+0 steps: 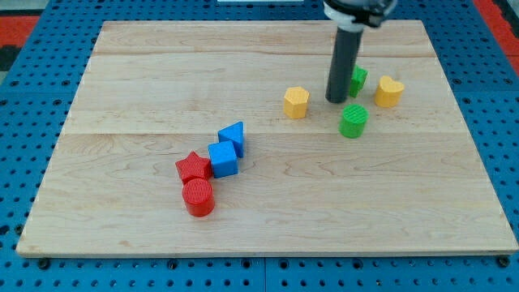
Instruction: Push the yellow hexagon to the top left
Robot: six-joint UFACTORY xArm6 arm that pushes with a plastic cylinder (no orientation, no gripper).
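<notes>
Wood made up the board [268,219], pale planks with the grain running across the view, and it lay on a blue pegboard [24,130] dotted with holes; a strip of red [495,16] showed at the view's top right corner. The yellow hexagon [296,102] sat right of the board's middle, in its upper half. My tip [336,100] rested on the board just to the view's right of the hexagon, a narrow gap between them; being a bare rod, it had no hand to open or close. Behind the rod a green block [358,79] was partly hidden, its shape unclear. Right of that was a yellow heart [388,91], and below the tip a green cylinder [353,121]. Well to the hexagon's lower left sat a cluster: a blue triangle [233,137], a blue cube [223,158], a red star [193,167] and a red cylinder [198,197], each touching the next.
</notes>
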